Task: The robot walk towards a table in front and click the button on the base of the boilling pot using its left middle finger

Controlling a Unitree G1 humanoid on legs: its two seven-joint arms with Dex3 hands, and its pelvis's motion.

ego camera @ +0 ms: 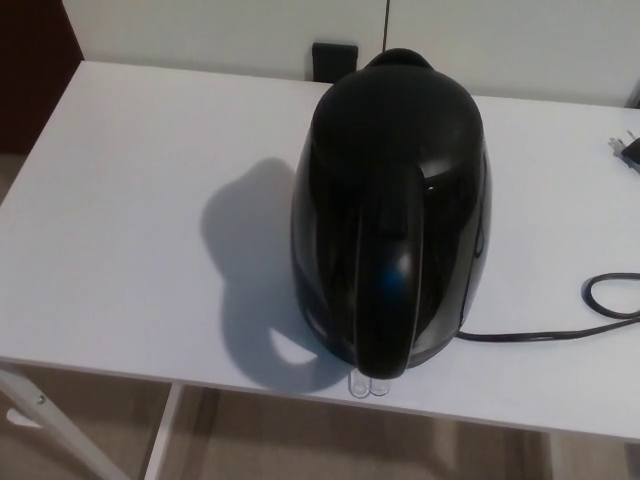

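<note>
No hand in view, so spread or pressed together cannot be told, nor places gauged from it. Left to right: bare white bench (pixel 120 220), black boiling pot (pixel 390 210) near front edge, clear button (pixel 368 386) under its handle, cord (pixel 560 333). Approach apparently finished; press not yet made.

text: none readable | labels: none | numbers: none

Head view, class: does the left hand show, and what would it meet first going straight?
No hand shows, so that cannot be judged. Nearest the camera is the glossy black kettle on the white table.
</note>
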